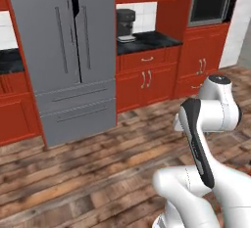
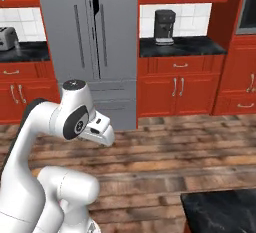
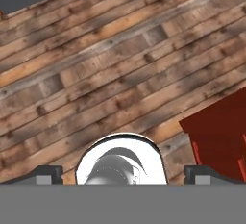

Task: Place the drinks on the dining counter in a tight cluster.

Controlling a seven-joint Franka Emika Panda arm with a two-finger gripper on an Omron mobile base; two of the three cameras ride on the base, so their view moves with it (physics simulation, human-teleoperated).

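Note:
The drinks are out of view. A corner of the dining counter [image 2: 220, 209], a black veined slab, shows at the lower right of the right base view. My arm is folded up close to the base, over the wooden floor. In the hand view my gripper [image 3: 123, 174] points down at the floor planks. Its two dark fingertips [image 3: 45, 172] stand far apart, open, with nothing between them. A dark red cabinet side [image 3: 218, 139] shows at the right of that view.
A grey fridge [image 1: 68, 56] stands ahead against the far wall, with red cabinets [image 1: 144, 78] on both sides. On the black wall counter sit a coffee machine [image 2: 164, 26] and a toaster [image 2: 7, 38]. A microwave [image 1: 210, 6] sits in the tall unit. Wooden floor [image 1: 73, 173] lies between.

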